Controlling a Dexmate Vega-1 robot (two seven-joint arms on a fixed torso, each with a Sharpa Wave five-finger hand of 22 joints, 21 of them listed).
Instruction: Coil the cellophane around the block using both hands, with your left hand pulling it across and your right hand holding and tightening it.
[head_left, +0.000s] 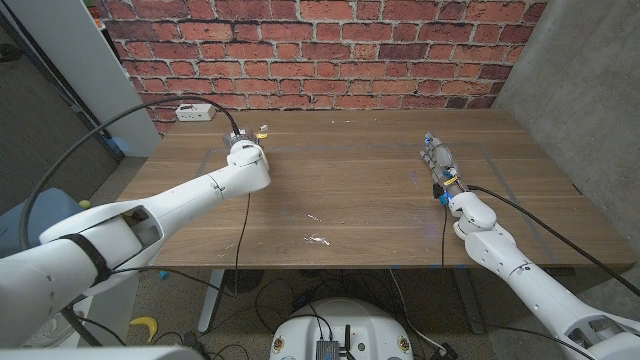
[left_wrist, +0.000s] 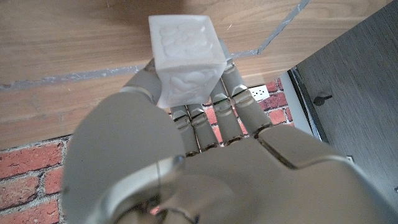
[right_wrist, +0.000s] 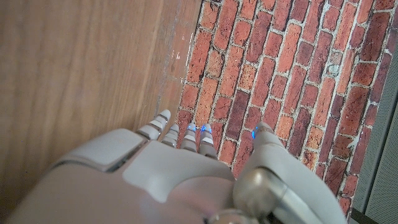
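Lighting: even, soft indoor light, moderately bright.
Quality: table (head_left: 350, 190) shows faint sheen; close left hand (left_wrist: 205, 168) blurred; edges bowed.

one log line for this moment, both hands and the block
left hand: holds white block in its fingers, over table | right hand: at table's right side, holding nothing seen | wrap: not seen on block
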